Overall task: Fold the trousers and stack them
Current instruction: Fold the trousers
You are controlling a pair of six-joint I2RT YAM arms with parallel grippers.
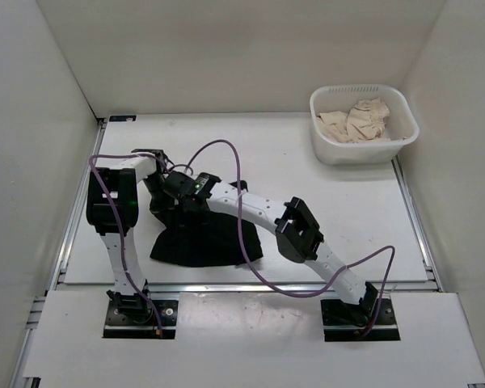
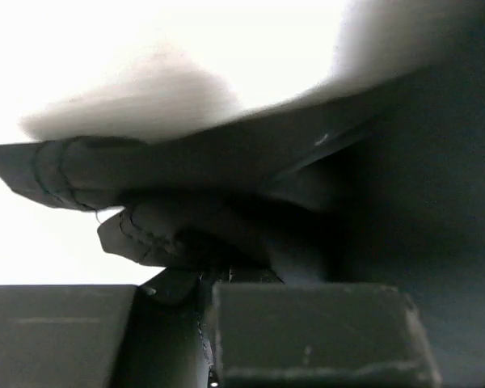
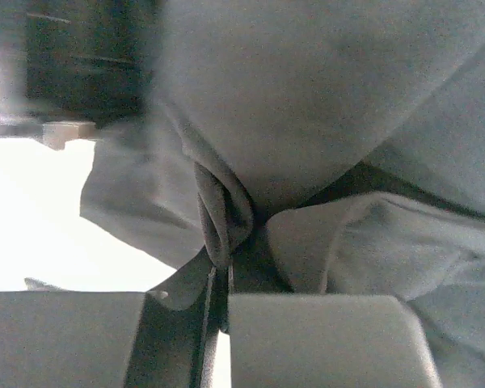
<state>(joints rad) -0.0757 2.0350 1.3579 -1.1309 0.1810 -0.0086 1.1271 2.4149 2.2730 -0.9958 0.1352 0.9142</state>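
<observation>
I see the trousers [image 1: 206,238] lying bunched just left of centre in the top view. The left gripper [image 2: 178,295] and the right gripper [image 3: 216,301] are both closed, each pinching a fold of them

From my station I count one pair of black trousers [image 1: 206,242] at lower centre of the overhead view, lying on one tabletop [image 1: 364,210]. At upper right I count one white basket [image 1: 360,152] with one crumpled heap of beige cloth [image 1: 357,120] in it; how many pieces make up that heap I cannot tell. I have two arms, the left arm [image 1: 113,202] and the right arm [image 1: 299,230]. Each ends in one hand, the left hand [image 2: 175,288] and the right hand [image 3: 214,295], and I count two purple cables [image 1: 226,145], one per arm.
</observation>
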